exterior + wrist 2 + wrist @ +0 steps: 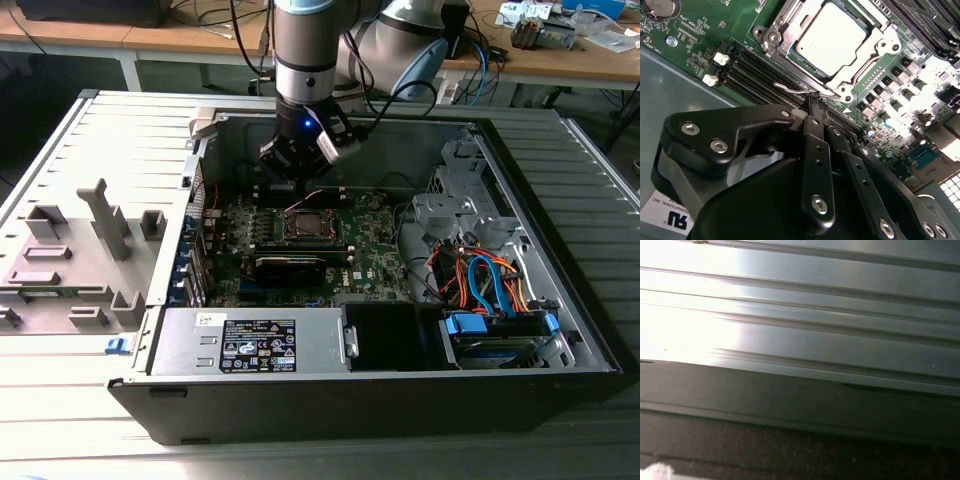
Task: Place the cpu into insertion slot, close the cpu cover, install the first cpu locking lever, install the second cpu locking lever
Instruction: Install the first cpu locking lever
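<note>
In the exterior view, one arm reaches down into an open computer case [560, 330] lying on its side on a ribbed grey table [110, 130]. The gripper [300, 172] hangs above the far edge of the green motherboard [375, 255], just behind the insertion slot [305, 226]. The case walls ring the board on all sides; the open room is straight up. One power supply [255, 342] lines the near wall, and one drive cage with orange and blue cables [490, 285] fills the exterior view's right. Outside the case, at the exterior view's left, stands one grey plastic fixture [75, 250].

In the second wrist view, the gripper [814, 100] has its two black fingers [816, 150] pressed together, the tips right at a thin wire locking lever [795, 90] beside the socket's edge; whether they pinch it I cannot tell. The cpu [832, 39] lies flat in the insertion slot, its pale square top showing through the window of the cpu cover [785, 35], which lies down over it. Black memory slots [760, 75] run between the socket and the gripper, with two white clips [715, 67] at their ends.

In the first wrist view, ribbed grey metal [800, 305] runs across, bordered by a dark edge [800, 400].
</note>
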